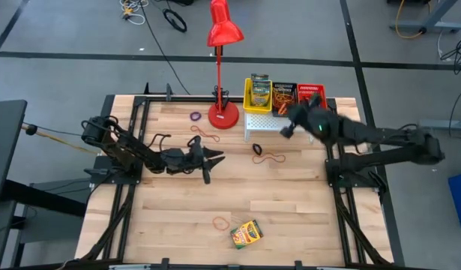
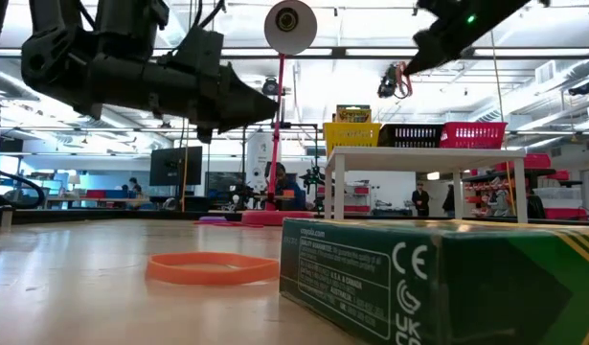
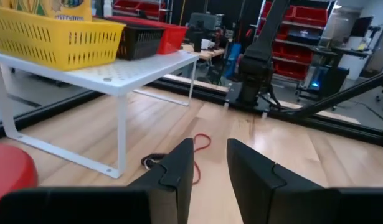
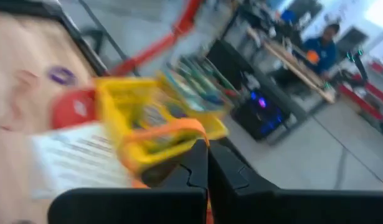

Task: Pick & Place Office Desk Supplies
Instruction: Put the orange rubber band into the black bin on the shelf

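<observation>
An orange rubber band (image 4: 169, 132) hangs pinched in the right gripper (image 4: 207, 163), whose fingers are pressed together on it; the loop drapes up and over the fingertips, and the gripper is raised over the white perforated stand (image 1: 261, 124), near the black basket (image 1: 284, 93) that sits between the yellow basket (image 1: 258, 98) and the red basket (image 1: 311, 91) on top of it. Crayon boxes (image 1: 260, 88) already stand in the yellow one; loops lie in the black one.

Out on the table in front of the stand lie a black band (image 1: 258, 149) and a red band (image 1: 273, 158); a purple band (image 1: 196, 116) sits beside the red desk lamp (image 1: 223, 114); another orange band (image 1: 220, 222) and a lone crayon box (image 1: 246, 233) lie well apart from the stand, towards the table's near edge.

The left gripper (image 3: 210, 163) is well above the table to the stand's left, fingers parted and empty, pointed at the black and red bands.

The risk, as I judge it: the loop is slack and light (and the right wrist view is smeared, suggesting quick motion), so on release it may cling to a finger, snag on a basket rim, or drop into the yellow basket instead of the black one; a low swing could also clip a crayon box.
</observation>
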`<state>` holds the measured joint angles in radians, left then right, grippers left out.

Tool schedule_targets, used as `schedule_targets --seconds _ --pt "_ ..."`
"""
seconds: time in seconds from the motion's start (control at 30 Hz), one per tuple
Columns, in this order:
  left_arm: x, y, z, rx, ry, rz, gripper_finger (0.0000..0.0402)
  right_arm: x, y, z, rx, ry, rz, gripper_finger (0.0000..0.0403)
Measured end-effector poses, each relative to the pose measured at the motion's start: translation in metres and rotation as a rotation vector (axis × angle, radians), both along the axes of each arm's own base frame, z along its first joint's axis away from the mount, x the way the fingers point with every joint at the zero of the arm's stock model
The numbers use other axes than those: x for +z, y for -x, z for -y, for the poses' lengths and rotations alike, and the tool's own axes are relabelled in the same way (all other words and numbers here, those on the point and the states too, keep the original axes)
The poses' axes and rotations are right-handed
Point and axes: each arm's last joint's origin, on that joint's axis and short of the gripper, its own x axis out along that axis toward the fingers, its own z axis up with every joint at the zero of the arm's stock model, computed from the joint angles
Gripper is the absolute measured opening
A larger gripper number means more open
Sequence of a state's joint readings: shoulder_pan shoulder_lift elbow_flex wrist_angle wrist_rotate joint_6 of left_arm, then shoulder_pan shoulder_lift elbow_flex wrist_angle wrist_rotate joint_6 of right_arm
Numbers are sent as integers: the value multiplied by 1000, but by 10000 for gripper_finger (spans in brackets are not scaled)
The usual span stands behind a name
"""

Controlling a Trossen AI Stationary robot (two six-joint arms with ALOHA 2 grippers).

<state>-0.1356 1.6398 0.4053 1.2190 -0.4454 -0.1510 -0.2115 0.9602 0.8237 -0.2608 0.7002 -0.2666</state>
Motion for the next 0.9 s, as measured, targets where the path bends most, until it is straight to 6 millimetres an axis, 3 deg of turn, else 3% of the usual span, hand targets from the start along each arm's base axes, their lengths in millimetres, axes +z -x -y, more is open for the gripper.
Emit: schedule_targets --seconds 0.17,0.37,0.5,0.9 --pt "2 -2 0 -1 16 8 103 4 1 56 -65 -116 -69 0" --pt "-3 -2 0 0 17 -35 103 -27 -2 105 -88 -297 -141 9" --pt "-3 -2 1 -1 42 -34 103 -30 -3 110 -139 -284 -149 50" --pt "-4 -2 0 0 25 -50 103 -12 7 101 -186 -239 -58 219"
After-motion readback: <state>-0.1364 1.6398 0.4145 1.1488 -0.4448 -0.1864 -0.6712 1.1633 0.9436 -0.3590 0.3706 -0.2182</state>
